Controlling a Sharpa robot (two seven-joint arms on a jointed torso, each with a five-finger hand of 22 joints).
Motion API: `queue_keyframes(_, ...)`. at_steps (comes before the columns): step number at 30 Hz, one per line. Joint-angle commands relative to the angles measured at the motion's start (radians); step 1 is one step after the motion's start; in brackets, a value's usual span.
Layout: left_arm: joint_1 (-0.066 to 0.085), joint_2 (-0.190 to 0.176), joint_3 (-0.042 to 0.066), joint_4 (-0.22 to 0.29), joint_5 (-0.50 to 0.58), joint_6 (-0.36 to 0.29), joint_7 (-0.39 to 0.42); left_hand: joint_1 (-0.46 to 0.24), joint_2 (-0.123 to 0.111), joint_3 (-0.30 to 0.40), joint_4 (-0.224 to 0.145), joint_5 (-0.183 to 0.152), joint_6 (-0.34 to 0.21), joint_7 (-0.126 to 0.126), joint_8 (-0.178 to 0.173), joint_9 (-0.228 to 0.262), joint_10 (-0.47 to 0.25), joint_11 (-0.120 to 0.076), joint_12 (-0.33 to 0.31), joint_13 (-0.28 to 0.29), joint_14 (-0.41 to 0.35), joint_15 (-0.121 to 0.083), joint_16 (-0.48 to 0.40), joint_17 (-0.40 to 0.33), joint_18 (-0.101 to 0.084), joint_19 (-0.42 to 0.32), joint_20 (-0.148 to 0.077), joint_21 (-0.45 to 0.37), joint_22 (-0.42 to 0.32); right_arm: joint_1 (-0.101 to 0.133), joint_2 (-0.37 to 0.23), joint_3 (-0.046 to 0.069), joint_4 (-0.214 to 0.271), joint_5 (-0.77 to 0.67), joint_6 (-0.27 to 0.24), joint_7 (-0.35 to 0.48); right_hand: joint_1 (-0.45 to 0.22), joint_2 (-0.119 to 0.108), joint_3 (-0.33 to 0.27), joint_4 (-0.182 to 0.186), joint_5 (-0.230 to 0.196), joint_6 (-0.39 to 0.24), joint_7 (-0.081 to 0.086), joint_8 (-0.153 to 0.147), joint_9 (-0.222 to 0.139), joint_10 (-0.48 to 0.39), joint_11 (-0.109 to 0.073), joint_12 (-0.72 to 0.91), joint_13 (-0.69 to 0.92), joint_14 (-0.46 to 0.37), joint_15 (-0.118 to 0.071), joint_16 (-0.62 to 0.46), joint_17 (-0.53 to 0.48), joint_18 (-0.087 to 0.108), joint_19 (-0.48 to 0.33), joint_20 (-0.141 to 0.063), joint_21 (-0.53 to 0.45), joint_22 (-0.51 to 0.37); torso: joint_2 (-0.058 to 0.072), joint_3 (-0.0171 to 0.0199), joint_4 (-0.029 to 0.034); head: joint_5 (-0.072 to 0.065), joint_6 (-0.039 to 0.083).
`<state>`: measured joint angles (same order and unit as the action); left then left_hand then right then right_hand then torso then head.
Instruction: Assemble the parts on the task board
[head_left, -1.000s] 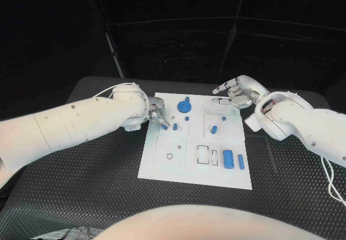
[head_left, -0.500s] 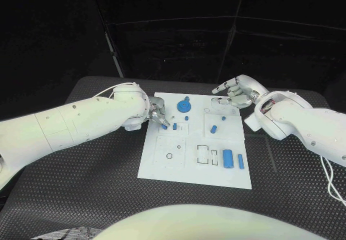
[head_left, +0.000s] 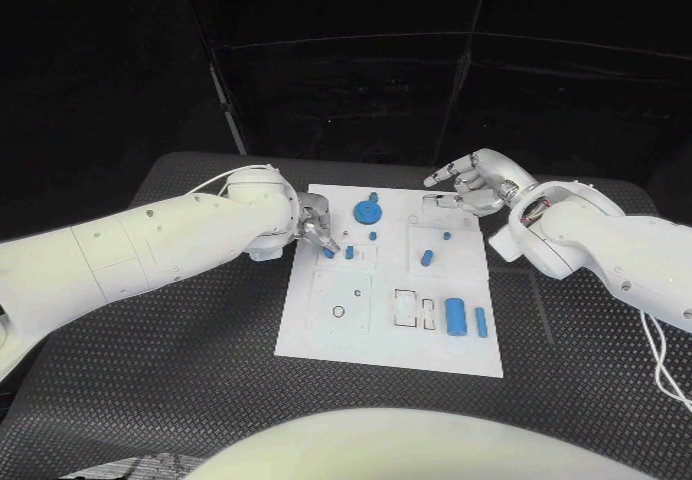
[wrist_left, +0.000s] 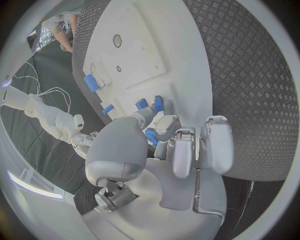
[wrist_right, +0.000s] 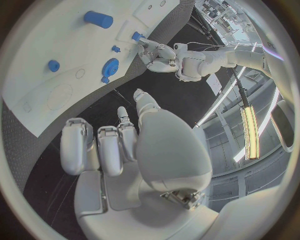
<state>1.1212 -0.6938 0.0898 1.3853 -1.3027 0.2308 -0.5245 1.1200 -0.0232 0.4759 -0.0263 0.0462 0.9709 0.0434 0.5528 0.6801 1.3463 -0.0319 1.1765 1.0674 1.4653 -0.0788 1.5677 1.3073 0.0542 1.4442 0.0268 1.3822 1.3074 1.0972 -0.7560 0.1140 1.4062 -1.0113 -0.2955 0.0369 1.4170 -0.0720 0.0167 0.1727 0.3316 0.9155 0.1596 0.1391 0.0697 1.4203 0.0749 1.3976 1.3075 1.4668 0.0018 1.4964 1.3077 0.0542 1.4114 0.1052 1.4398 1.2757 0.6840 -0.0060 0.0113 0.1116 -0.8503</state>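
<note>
The white task board (head_left: 378, 330) lies in the middle of the table. On it are a blue gear (head_left: 369, 212), several short blue pegs (head_left: 351, 253), a blue oblong (head_left: 427, 258), a thick blue cylinder (head_left: 456, 316) and a slim blue bar (head_left: 480, 322). My left hand (head_left: 317, 233) is at the board's left edge, its fingertips down at the left peg (head_left: 329, 253). In the left wrist view its thumb tip (wrist_left: 145, 112) touches that peg (wrist_left: 142, 104); a grip is not plain. My right hand (head_left: 470, 185) hovers over the board's far right corner, fingers apart, holding nothing.
The board lies on a black ribbed mat (head_left: 173, 340). Empty sockets and outlines (head_left: 411, 308) mark the board's near half. Bare mat lies to the left, to the right and in front of the board.
</note>
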Motion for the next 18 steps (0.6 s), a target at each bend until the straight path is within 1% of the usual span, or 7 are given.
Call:
queue_keyframes(1, -0.006, 0.001, -0.005, -0.002, -0.006, 0.025, -0.010, -0.017, -0.003, -0.010, -0.004, 0.001, 0.023, -0.016, 0.010, 0.008, 0.002, -0.006, 0.005, 0.001, 0.106, -0.009, 0.003, 0.263, -0.001, 0.008, -0.001, 0.004, 0.075, 0.002, -0.001, 0.001, 0.002, -0.002, 0.005, 0.007, -0.007, 0.001, 0.000, -0.006, 0.004, 0.005, 0.000, 0.006, -0.001, -0.001, -0.003, -0.003, 0.045, 0.060, -0.006, -0.005, 0.052, 0.009, -0.005, -0.002, -0.005, -0.001, 0.000, 0.0000, 0.0006, -0.001, -0.002)
queue_keyframes(5, -0.006, 0.001, -0.005, -0.002, -0.006, 0.027, -0.010, -0.030, -0.015, -0.032, 0.003, 0.001, 0.025, -0.019, 0.020, 0.017, 0.003, -0.009, 0.007, 0.003, 0.106, -0.011, 0.003, 0.263, -0.001, 0.009, -0.003, 0.006, 0.077, 0.002, -0.001, 0.001, 0.003, -0.002, 0.005, 0.007, -0.007, 0.001, 0.000, -0.006, 0.004, 0.005, 0.000, 0.006, -0.001, -0.001, -0.003, -0.003, 0.045, 0.060, -0.006, -0.005, 0.052, 0.009, -0.005, -0.002, -0.005, -0.001, 0.000, -0.0002, 0.0006, -0.002, -0.003)
queue_keyframes(8, -0.006, 0.001, -0.006, -0.002, -0.006, 0.028, -0.010, -0.034, -0.020, -0.044, 0.007, 0.001, 0.026, -0.021, 0.027, 0.023, 0.005, -0.011, 0.009, 0.005, 0.106, -0.012, 0.003, 0.263, -0.002, 0.010, -0.004, 0.007, 0.079, 0.002, -0.002, 0.001, 0.003, -0.002, 0.005, 0.008, -0.007, 0.001, 0.000, -0.006, 0.004, 0.005, 0.000, 0.006, -0.001, -0.001, -0.003, -0.003, 0.045, 0.060, -0.006, -0.005, 0.052, 0.009, -0.005, -0.002, -0.005, -0.001, 0.000, -0.0004, 0.0007, -0.003, -0.003)
queue_keyframes(14, -0.006, 0.001, -0.006, -0.002, -0.006, 0.030, -0.010, -0.042, -0.027, -0.064, 0.013, 0.001, 0.025, -0.024, 0.036, 0.032, 0.007, -0.013, 0.012, 0.009, 0.106, -0.015, 0.003, 0.263, -0.002, 0.012, -0.007, 0.010, 0.082, 0.002, -0.002, 0.001, 0.004, -0.002, 0.005, 0.008, -0.009, 0.003, 0.000, -0.008, 0.004, 0.005, 0.000, 0.007, -0.001, -0.001, -0.003, -0.003, 0.045, 0.061, -0.006, -0.005, 0.052, 0.009, -0.005, -0.002, -0.005, -0.002, 0.000, -0.0002, 0.0006, -0.003, -0.005)
queue_keyframes(16, -0.006, 0.001, -0.006, -0.001, -0.006, 0.031, -0.010, -0.047, -0.029, -0.071, 0.017, 0.001, 0.024, -0.024, 0.039, 0.034, 0.008, -0.014, 0.014, 0.011, 0.106, -0.015, 0.003, 0.263, -0.003, 0.014, -0.007, 0.011, 0.084, 0.002, -0.003, 0.001, 0.004, -0.002, 0.005, 0.008, -0.009, 0.003, 0.000, -0.008, 0.004, 0.005, 0.000, 0.007, -0.001, -0.001, -0.003, -0.003, 0.045, 0.061, -0.006, -0.005, 0.052, 0.009, -0.005, -0.002, -0.005, -0.002, 0.000, -0.0008, 0.0006, -0.003, -0.005)
queue_keyframes(18, -0.006, 0.000, -0.006, -0.001, -0.006, 0.031, -0.009, -0.051, -0.030, -0.078, 0.021, 0.001, 0.024, -0.025, 0.041, 0.036, 0.009, -0.014, 0.015, 0.011, 0.106, -0.016, 0.003, 0.263, -0.003, 0.014, -0.008, 0.012, 0.085, 0.002, -0.003, 0.001, 0.004, -0.002, 0.005, 0.008, -0.009, 0.003, 0.000, -0.008, 0.004, 0.005, 0.000, 0.007, -0.001, -0.001, -0.003, -0.003, 0.045, 0.061, -0.006, -0.005, 0.052, 0.009, -0.005, -0.002, -0.005, -0.002, 0.000, -0.0004, 0.0012, -0.003, -0.005)
